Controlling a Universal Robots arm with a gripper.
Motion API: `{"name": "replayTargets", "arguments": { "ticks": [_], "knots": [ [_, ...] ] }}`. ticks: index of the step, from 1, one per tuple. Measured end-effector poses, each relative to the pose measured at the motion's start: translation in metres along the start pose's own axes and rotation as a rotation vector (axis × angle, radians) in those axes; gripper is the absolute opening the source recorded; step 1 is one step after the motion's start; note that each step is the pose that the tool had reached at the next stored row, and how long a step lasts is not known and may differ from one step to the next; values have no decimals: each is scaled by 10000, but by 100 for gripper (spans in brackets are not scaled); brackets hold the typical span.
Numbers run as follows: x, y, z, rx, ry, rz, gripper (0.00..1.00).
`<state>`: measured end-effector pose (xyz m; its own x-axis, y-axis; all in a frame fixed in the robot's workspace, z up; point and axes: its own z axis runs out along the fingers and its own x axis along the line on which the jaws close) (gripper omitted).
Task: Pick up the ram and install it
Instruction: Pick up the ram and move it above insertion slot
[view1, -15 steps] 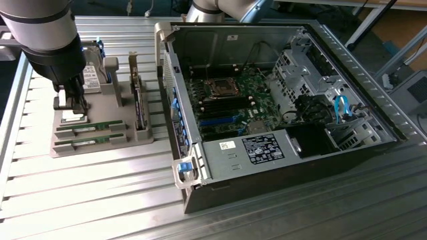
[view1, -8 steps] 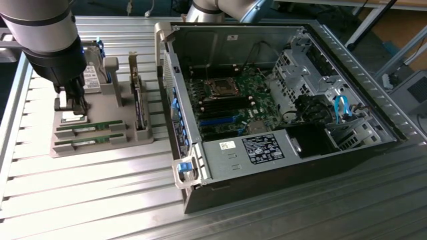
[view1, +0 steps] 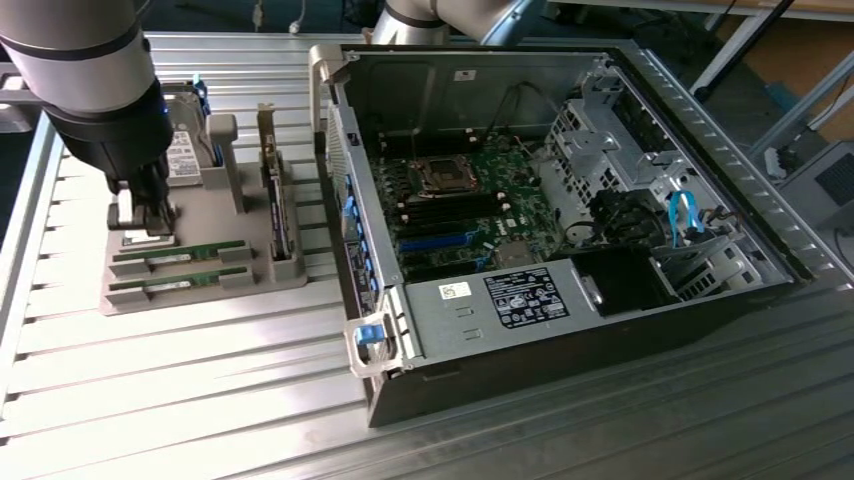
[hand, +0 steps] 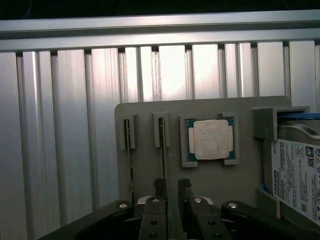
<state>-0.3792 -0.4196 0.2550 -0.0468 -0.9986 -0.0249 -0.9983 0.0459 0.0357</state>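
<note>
**Black two-finger gripper (hand: 172, 186) hangs open beside the ram**

Gripper jaws stand apart, with bare tray between them and nothing held. Closest, almost under one fingertip (hand: 160, 185), is the nearer ram (hand: 162, 150), a long, thin green circuit-board stick. It is slotted on edge in the flat grey plastic tray (hand: 150, 112). Just beyond it, on the side away from the jaws, sits the second ram (hand: 130, 160), its twin. On the gripper's other side, slightly ahead, lies a square silver CPU chip with a green rim (hand: 210, 140). Past that is a silver hard drive with a white label (hand: 295, 170). Farther off a dark expansion card (view1: 280, 230) stands upright, and farthest is the open black computer case (view1: 441, 95).

The ram looks light and stiff but probably brittle, with smooth faces that could slip. The best hold is likely across its thin faces near mid-length, clear of the contact edge.

Count: two rams, one CPU chip, one hard drive, one expansion card, one tray, one case.
</note>
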Motion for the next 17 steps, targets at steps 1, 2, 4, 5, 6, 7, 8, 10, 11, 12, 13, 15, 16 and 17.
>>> {"name": "replayTargets", "arguments": {
  "ticks": [1, 2, 4, 5, 6, 7, 8, 10, 11, 12, 13, 15, 16, 17],
  "knots": [
    [35, -1, -1, -1, 1, 0, 24],
    [50, -1, -2, 0, 1, 0, 24],
    [95, -3, -3, -1, 1, 1, 24],
    [121, -4, -3, 0, 0, 0, 24],
    [135, -4, -4, 0, 1, 1, 24],
    [151, -5, -4, -1, 0, 1, 24],
    [166, -5, -4, 0, 0, 1, 24],
    [194, -6, -5, 0, 0, 0, 24],
    [206, -7, -6, -1, 1, 0, 24],
    [216, -7, -6, -1, 1, 0, 24],
    [224, -8, -6, -1, 1, 1, 24],
    [242, -8, -7, -1, 0, 0, 24],
    [249, -9, -7, -1, 0, 0, 24],
    [254, -8, -7, -1, 1, 1, 24]
  ]
}}
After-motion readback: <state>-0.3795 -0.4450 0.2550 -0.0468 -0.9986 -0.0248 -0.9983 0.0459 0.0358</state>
